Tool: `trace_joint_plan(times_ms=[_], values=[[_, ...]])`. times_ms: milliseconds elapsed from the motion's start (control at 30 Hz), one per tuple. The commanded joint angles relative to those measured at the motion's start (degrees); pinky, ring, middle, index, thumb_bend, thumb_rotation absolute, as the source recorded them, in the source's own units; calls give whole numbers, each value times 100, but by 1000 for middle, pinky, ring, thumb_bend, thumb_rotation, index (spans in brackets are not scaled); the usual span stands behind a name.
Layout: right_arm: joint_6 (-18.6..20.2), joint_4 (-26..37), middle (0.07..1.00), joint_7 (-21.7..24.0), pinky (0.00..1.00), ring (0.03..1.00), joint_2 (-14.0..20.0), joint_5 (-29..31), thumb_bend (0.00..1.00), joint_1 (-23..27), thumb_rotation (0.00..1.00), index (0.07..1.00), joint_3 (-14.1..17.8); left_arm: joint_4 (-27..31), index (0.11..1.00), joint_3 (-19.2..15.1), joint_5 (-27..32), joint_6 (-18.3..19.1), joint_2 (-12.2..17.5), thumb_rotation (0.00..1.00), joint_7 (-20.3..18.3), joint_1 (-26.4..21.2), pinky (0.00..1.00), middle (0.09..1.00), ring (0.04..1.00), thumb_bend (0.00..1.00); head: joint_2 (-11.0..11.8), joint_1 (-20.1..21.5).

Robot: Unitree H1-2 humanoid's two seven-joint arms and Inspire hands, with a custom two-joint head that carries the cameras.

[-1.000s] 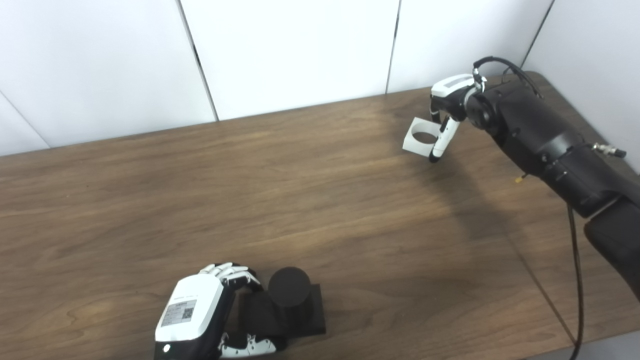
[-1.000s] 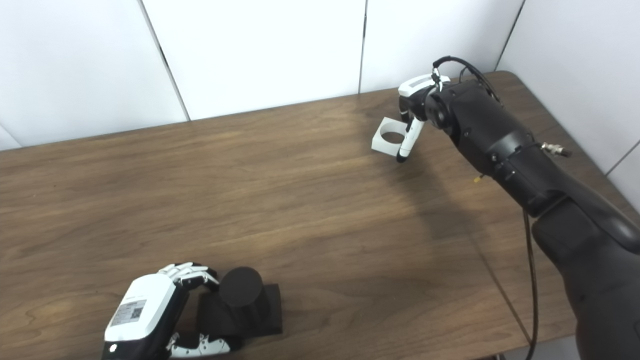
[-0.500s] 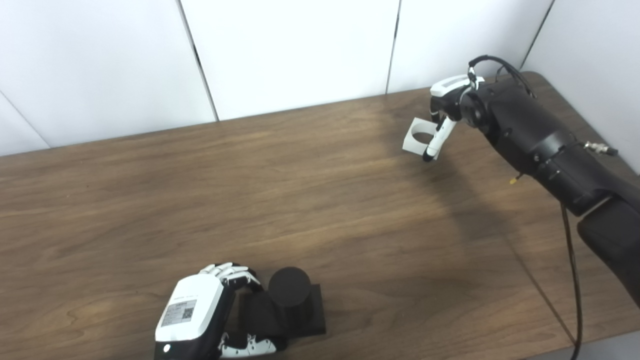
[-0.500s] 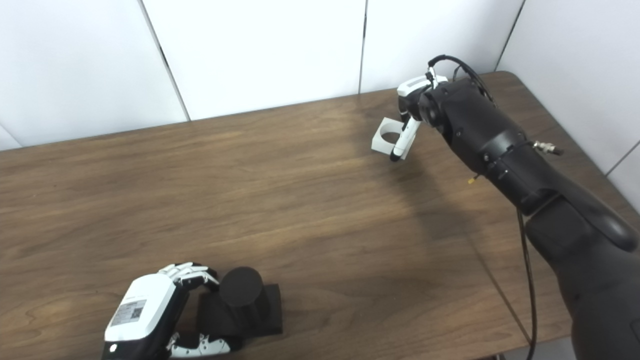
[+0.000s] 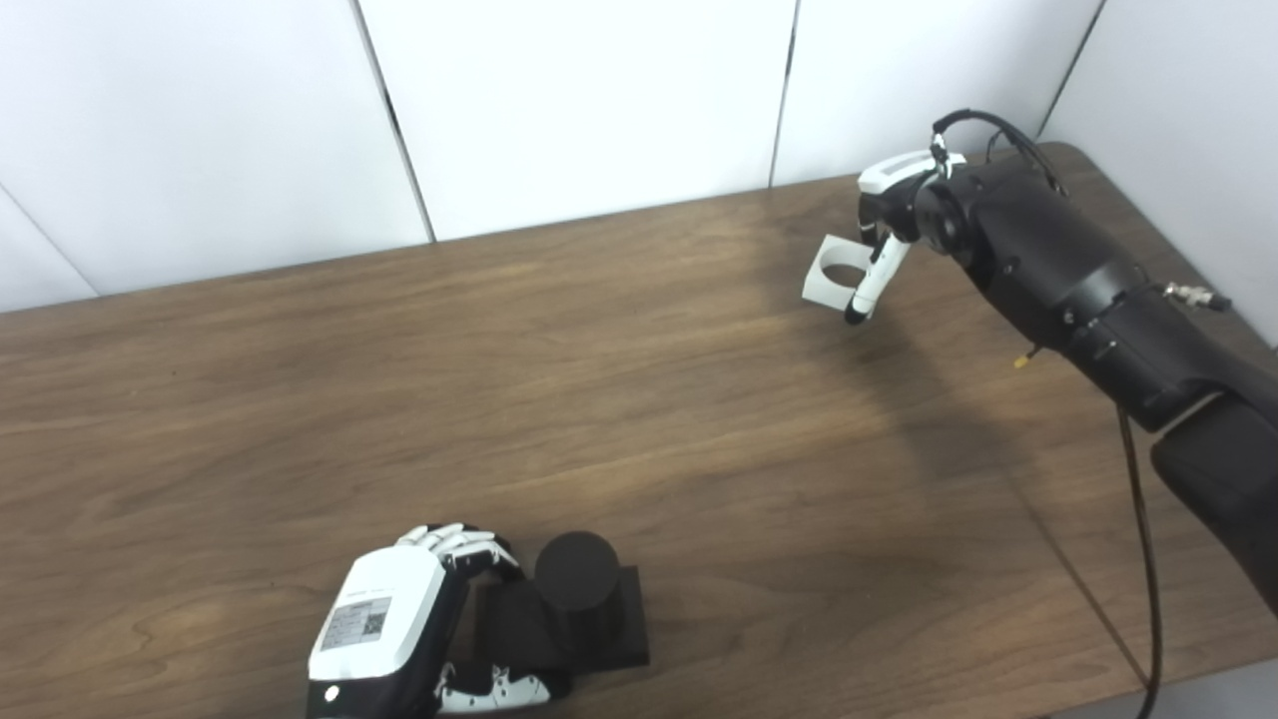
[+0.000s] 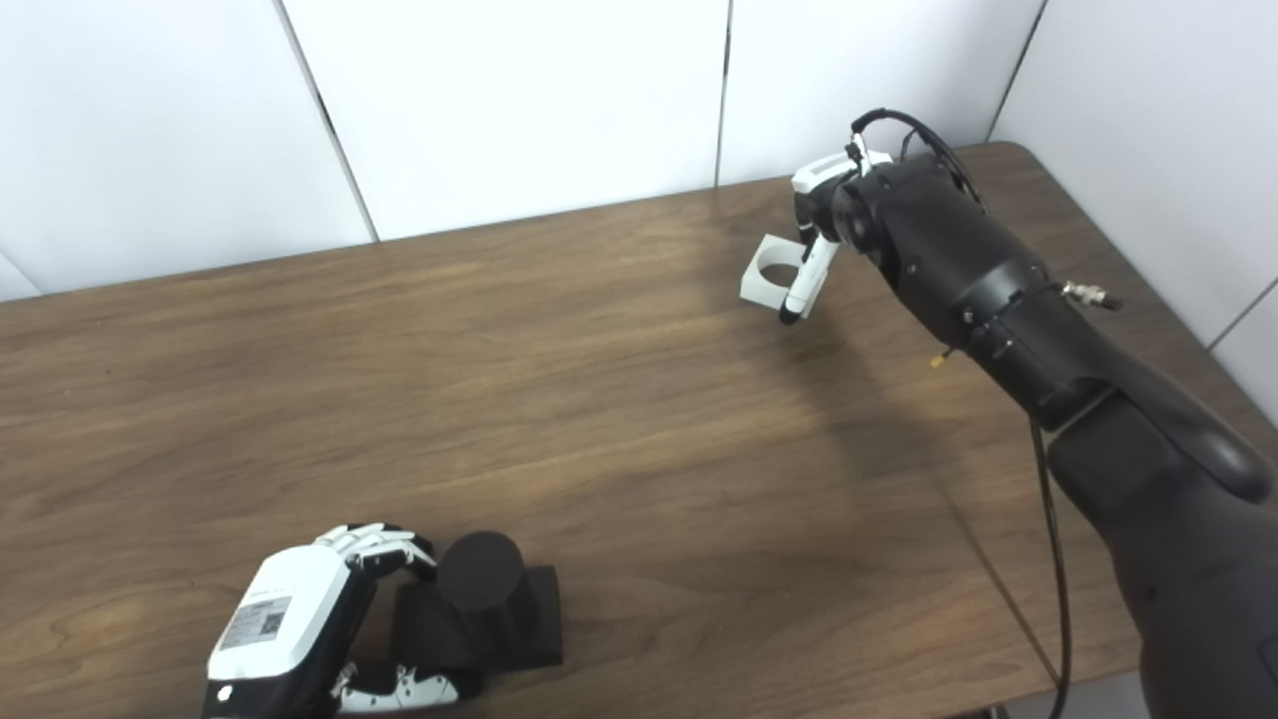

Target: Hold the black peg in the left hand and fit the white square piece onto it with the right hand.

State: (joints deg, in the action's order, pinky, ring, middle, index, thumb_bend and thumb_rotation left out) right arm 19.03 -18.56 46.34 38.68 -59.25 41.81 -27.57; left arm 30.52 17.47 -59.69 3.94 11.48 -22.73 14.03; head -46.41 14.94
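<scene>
The left hand (image 5: 384,629) sits at the near edge of the wooden table (image 5: 499,399), white back w/ a label facing up; its fingers (image 5: 454,544) curl over the far side of the black peg's base and its thumb (image 5: 499,689) wraps the near side — so it's clamped on the black peg (image 5: 577,571); the peg stands upright just to the right of that hand's palm, a round post rising from a flat square base that rests on the table.

The right hand (image 6: 817,215) is way off at the far right part of the table, well apart from the left hand, arm stretched out long from the bottom-right corner; a black cable (image 6: 1048,519) hangs along the forearm. The white square piece (image 6: 767,272) — round hole through its middle — is right at that hand's left side, touching it; one white finger (image 6: 804,285) lies across the piece's right edge, tip pointing down toward the table; the other fingers are hidden behind the piece and the wrist, so whether it's truly gripped or only touched can't be told. The piece lies flat on the table, hole facing up.

White wall panels (image 5: 579,100) run behind both hands.
</scene>
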Motion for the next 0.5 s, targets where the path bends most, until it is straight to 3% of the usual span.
trace_joint_plan(times_ms=[0, 300, 400, 467], values=[[34, 70, 1000, -75, 1000, 1000, 2, 63, 1000, 160, 561, 900, 97, 15, 486, 8, -8, -11, 33, 51, -50, -19, 891, 756, 839, 521, -13, -19], [-107, -57, 988, -422, 1000, 1000, -68, 45, 1000, 181, 556, 859, 88, 31, 486, 8, 3, 8, 14, 50, -64, -5, 895, 758, 843, 521, -21, 3], [-192, -45, 931, -634, 1000, 1000, -81, 154, 1000, 143, 490, 729, 158, 35, 486, 15, -8, 18, 4, 51, -78, -5, 895, 758, 844, 521, -29, -2], [-222, -46, 891, -815, 984, 992, -103, 246, 970, 109, 383, 644, 234, 41, 486, 18, -15, 16, 4, 51, -80, -1, 896, 758, 844, 521, -31, 2]])
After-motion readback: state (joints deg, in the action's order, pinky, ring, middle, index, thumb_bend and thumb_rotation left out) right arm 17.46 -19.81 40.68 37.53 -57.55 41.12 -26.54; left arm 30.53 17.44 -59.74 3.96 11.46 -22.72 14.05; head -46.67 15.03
